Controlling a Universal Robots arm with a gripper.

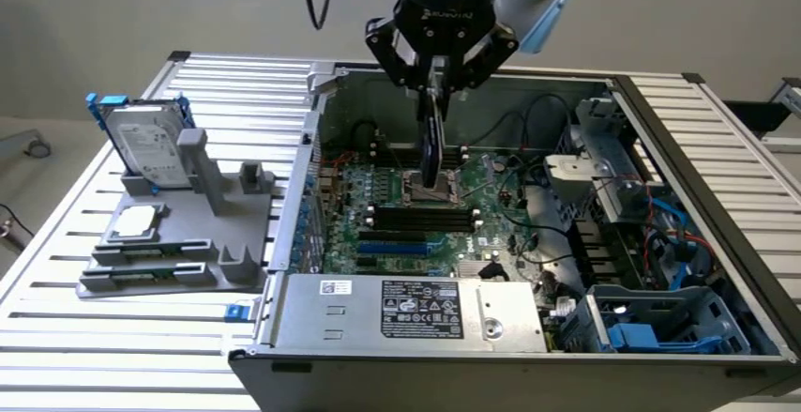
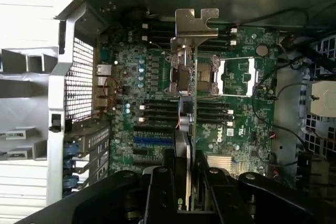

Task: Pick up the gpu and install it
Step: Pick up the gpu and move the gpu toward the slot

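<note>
At the left of the exterior view, a grey fixture [image 1: 175,262] on the slatted table [image 1: 75,356] carries a hard drive [image 1: 148,144] in a blue frame and a small square processor chip [image 1: 135,222]. Both are well apart from the work.

Further right, the open computer case [image 1: 375,313] shows its motherboard [image 1: 414,210] facing up. At the upper centre of the frame the gripper [image 1: 434,88] hangs above the board with its fingers [image 2: 164,192] closed on the gpu [image 1: 432,144]. The card hangs upright and edge-on below them, over the processor socket [image 1: 432,187], and as far as I can tell it is clear of the board. In the wrist view it is a thin line ending in the silver end bracket [image 2: 197,22], and it runs across the blue expansion slots [image 2: 152,141] rather than along them.

The step in hand reads as carrying the card to its slot. To do it well, I judge the card should hang plumb in the grip, with its long edge brought parallel to a slot and the bracket toward the perforated case wall [image 2: 79,85]. Any descent should be straight and gentle, because a tilted card could bind or scrape nearby parts.

At the right, loose cables [image 1: 538,116] and the drive cage [image 1: 626,159] sit near the board and deserve room
</note>
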